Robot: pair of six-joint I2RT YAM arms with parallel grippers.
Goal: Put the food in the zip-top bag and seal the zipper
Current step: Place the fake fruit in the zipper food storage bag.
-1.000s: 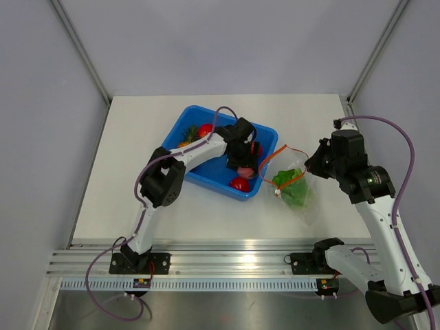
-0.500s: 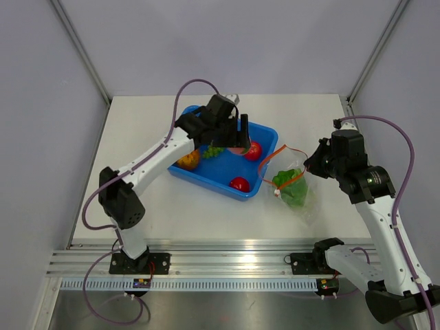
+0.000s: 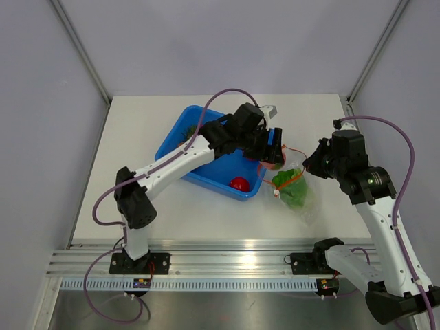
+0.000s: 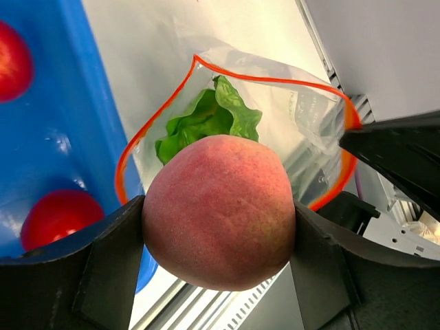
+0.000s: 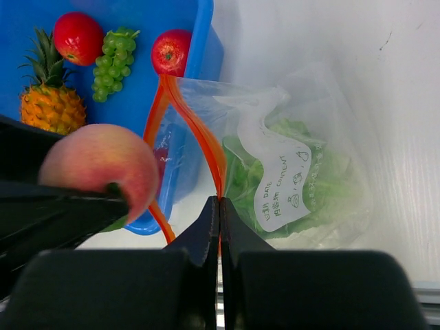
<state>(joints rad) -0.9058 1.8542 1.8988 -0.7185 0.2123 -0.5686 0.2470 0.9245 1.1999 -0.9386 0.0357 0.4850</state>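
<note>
Peach (image 4: 218, 210) pink-yellow, fuzzy, clamped in left fingers (image 4: 110, 261); right fingers (image 5: 199, 240) pinch zip-top bag (image 5: 275, 165) mouth open.

zip-top bag (image 5: 309, 103): clear crinkly plastic | peach (image 4: 218, 210): matt, finely fuzzy | tub (image 4: 62, 130): glossy plastic

We see a blue rectangular tub (image 3: 220, 180) sitting askew on the white desk (image 3: 206, 220), left of its middle. A ribbed metal rail (image 3: 227, 265) runs along the desk's near edge. Pale grey walls (image 3: 41, 103) stand on three sides.
</note>
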